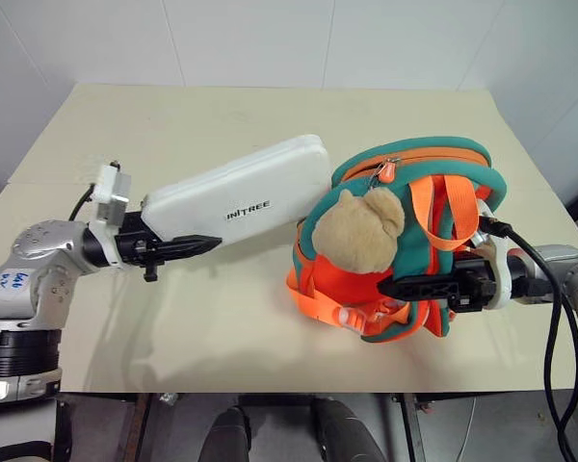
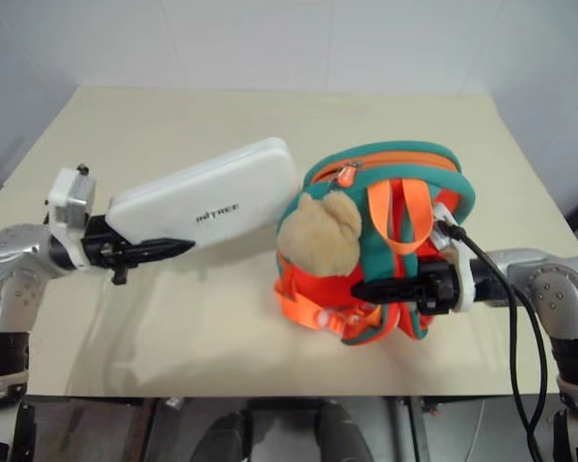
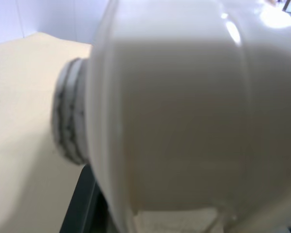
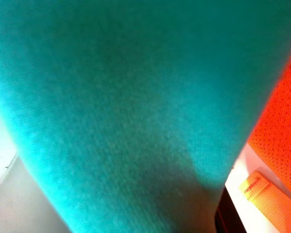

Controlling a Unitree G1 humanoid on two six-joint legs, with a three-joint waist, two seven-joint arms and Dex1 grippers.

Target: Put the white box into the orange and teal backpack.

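White box (image 1: 241, 196) clamped at one end in left pincer (image 1: 178, 248), raised aslant over tabletop (image 1: 222, 327) middle, free end aimed at backpack (image 1: 405, 241). Right pincer (image 1: 419, 287) clenched on backpack's teal edge, steadying it near right edge.

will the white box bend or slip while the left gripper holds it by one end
Probably stiff: the white box juts out straight from the left gripper without sagging. Its smooth, glossy shell looks slippery, so an end grip might let it pivot.
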